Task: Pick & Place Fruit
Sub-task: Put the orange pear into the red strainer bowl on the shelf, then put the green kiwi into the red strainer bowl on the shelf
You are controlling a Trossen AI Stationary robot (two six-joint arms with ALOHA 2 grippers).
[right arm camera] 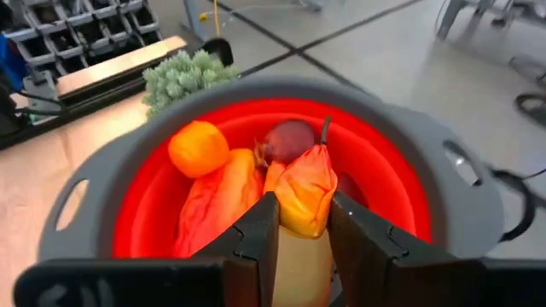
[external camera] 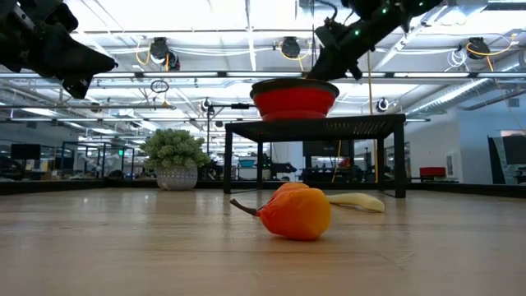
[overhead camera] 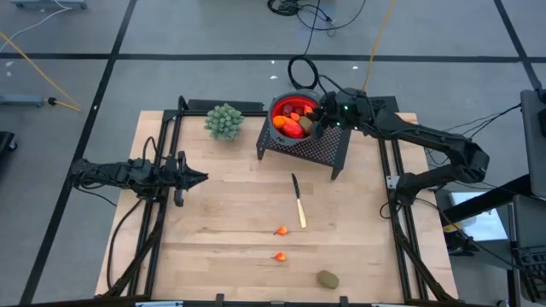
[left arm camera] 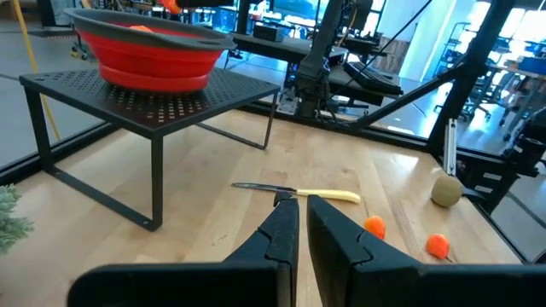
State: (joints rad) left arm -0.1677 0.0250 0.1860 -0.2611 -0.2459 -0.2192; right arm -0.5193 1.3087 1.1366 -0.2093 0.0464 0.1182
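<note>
A red bowl [overhead camera: 290, 119] with a grey rim stands on a black perforated stand [overhead camera: 320, 149] at the table's far side. In it lie an orange ball [right arm camera: 198, 147], a red-orange oblong [right arm camera: 217, 205] and a dark red ball [right arm camera: 290, 138]. My right gripper [right arm camera: 303, 205] hangs over the bowl's right part [overhead camera: 322, 115], shut on a yellow-orange stemmed fruit [right arm camera: 307, 183]. Two small orange pieces [overhead camera: 281, 230] [overhead camera: 279, 256] and a brownish-green oval [overhead camera: 328, 279] lie on the table's near part. My left gripper [overhead camera: 200, 179] waits shut at the table's left. My right gripper pinches the yellow-orange fruit by its two sides [right arm camera: 294, 198] between its two fingers. The fingers come from the table's right, slanting down over the bowl's rim. The fruit is over the bowl's inside, its stem [right arm camera: 324, 130] pointing away from the gripper. Whether it touches the fruit below, I cannot tell.
A knife [overhead camera: 299, 200] with a yellow handle lies mid-table, in front of the stand. A pale green knobbly bunch [overhead camera: 224, 121] stands to the stand's left. In the low view one orange piece [external camera: 296, 212] lies close to the camera.
</note>
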